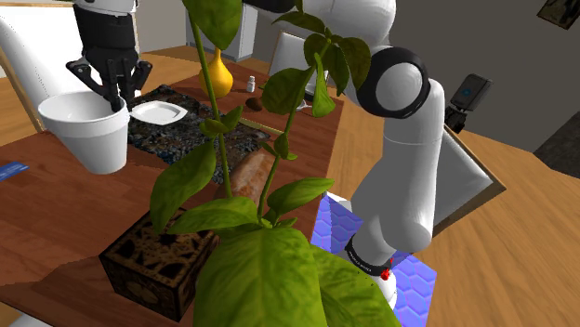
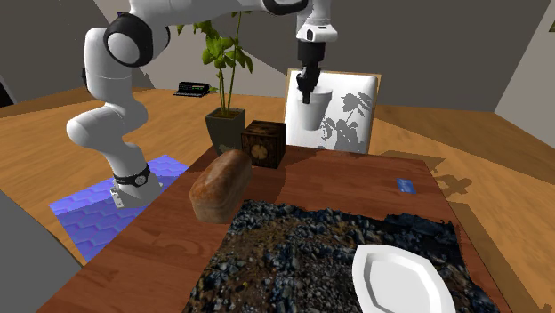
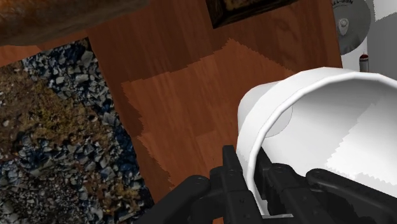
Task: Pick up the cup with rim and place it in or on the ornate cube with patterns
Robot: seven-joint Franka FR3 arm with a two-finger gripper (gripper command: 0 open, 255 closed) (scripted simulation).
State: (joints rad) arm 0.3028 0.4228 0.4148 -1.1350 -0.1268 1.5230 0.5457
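Note:
A white cup with a rolled rim (image 1: 88, 135) (image 2: 313, 112) (image 3: 331, 127) hangs in the air above the wooden table, clear of its surface. My black gripper (image 1: 116, 97) (image 2: 305, 89) (image 3: 254, 170) is shut on the cup's rim from above, one finger inside the wall and one outside. The ornate cube (image 1: 156, 265) (image 2: 264, 144) (image 3: 245, 9), dark brown with carved patterns, stands on the table beside a potted plant. In the second exterior view the cup is behind and to the right of the cube, its bottom about level with the cube's top.
A potted plant (image 1: 260, 186) (image 2: 225, 129) with tall leafy stems rises beside the cube. A bread loaf (image 2: 221, 182), a stone-patterned mat (image 2: 329, 249), a white plate (image 1: 158, 112) (image 2: 400, 280), a yellow vase (image 1: 218, 74) and a small blue card (image 2: 406, 185) lie on the table.

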